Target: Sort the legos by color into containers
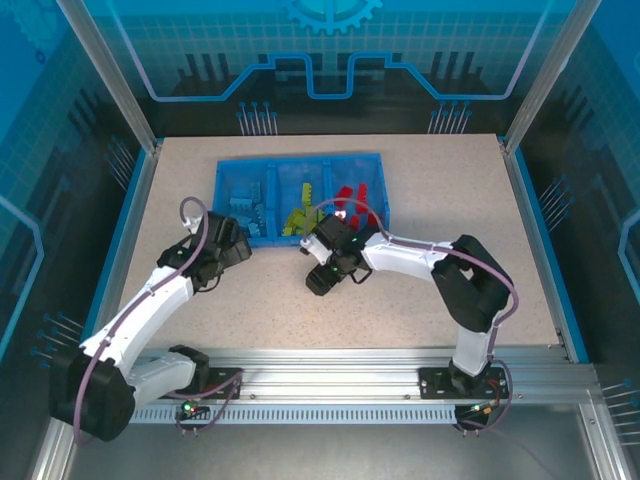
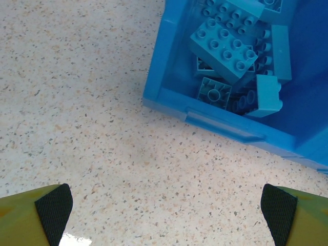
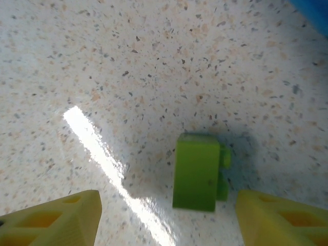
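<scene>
From above, we see the blue tray in the upper middle of the tabletop, with bare surface to its right and below it. Its left compartment holds light blue bricks, the middle one lime green bricks, the right one red bricks. The left fingers sit just below the tray's lower left corner. The right fingers sit just below its lower edge, near the middle.

On the left wrist view, the left fingers stand wide apart in the bottom corners with only open tabletop between them. The tray's corner with its light blue bricks lies upper right.

On the right wrist view, the right fingers are spread and grip nothing. One lime green brick lies on the tabletop between them, close to the right-hand finger. A tray edge clips the upper right corner.
</scene>
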